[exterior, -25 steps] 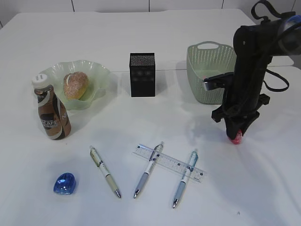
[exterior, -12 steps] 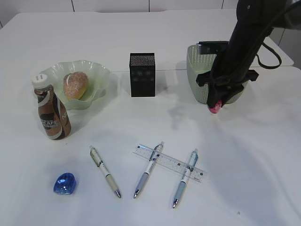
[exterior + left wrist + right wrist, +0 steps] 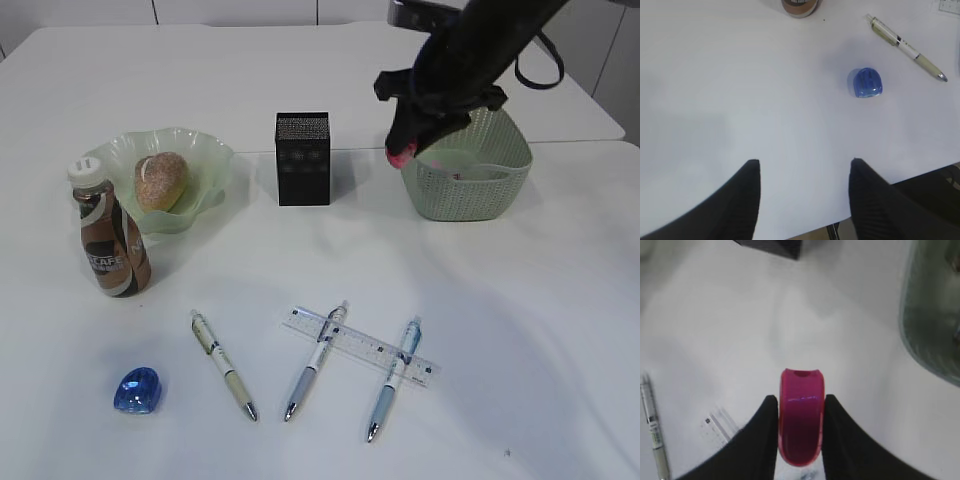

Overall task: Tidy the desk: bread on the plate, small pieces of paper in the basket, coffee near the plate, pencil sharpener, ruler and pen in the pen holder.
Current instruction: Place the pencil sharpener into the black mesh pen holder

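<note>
Noting R gripper point(image 3: 800, 432) clamped on pink sharpener point(image 3: 801, 420) by basket point(image 3: 470, 178) | L gripper point(image 3: 802, 172) jaws apart, we see nothing held

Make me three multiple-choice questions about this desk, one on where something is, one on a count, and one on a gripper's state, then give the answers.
1. Where is the round bread roll?
A. on the pale green wavy plate
B. in the green plastic basket
C. beside the clear ruler

2. How many pens lie on the white table?
A. two
B. three
C. four

3. What is the right gripper doing?
A. open and empty
B. shut on a pen
C. shut on the pink pencil sharpener

Answers: 1 A, the roll sits in the plate by the brown coffee bottle. 2 B, the exterior view shows three pens, two under the ruler. 3 C, the right wrist view shows the pink piece clamped between both fingers.
</note>
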Action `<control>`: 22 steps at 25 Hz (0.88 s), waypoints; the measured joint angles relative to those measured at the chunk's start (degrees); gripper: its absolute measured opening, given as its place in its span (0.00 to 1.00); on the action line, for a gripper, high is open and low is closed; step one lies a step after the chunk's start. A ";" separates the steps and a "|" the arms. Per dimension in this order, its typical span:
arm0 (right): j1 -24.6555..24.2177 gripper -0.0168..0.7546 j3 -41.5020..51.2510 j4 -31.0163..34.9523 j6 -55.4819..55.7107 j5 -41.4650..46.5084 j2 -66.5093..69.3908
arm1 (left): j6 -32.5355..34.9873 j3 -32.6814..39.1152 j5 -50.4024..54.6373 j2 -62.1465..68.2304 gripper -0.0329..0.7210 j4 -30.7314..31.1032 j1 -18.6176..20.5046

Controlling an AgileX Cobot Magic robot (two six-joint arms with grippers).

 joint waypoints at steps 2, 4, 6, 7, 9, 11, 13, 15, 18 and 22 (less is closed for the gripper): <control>1.23 0.30 -2.70 -0.36 0.00 0.12 0.00 | 0.00 0.00 -0.58 0.00 0.57 0.00 0.00; 3.12 0.30 -6.76 -1.89 0.00 0.35 0.00 | 0.00 0.00 -0.70 0.00 0.57 0.00 0.00; 4.69 0.30 -10.53 -3.55 0.00 0.38 0.00 | 0.00 0.00 -0.79 0.00 0.57 0.00 0.00; 5.25 0.30 -11.35 -3.82 0.00 0.62 0.00 | 0.00 0.00 -0.79 0.00 0.57 0.00 0.00; 5.57 0.30 -12.38 -4.24 0.00 0.63 0.12 | 0.00 0.00 -0.79 0.00 0.57 0.00 0.00; 6.33 0.30 -13.59 -4.62 0.79 -0.07 0.80 | 0.00 0.00 -0.79 0.00 0.57 0.00 0.00; 6.33 0.30 -13.59 -4.62 0.79 -0.07 0.80 | 0.00 0.00 -0.79 0.00 0.57 0.00 0.00; 7.12 0.29 -13.58 -5.34 1.43 -4.19 1.71 | 0.00 0.00 -0.79 0.00 0.57 0.00 0.00; 8.12 0.29 -13.58 -5.73 1.53 -8.52 2.17 | 0.00 0.00 -0.79 0.00 0.57 0.00 0.00; 9.21 0.29 -13.58 -5.99 1.53 -14.37 3.57 | 0.00 0.00 -0.79 0.00 0.57 0.00 0.00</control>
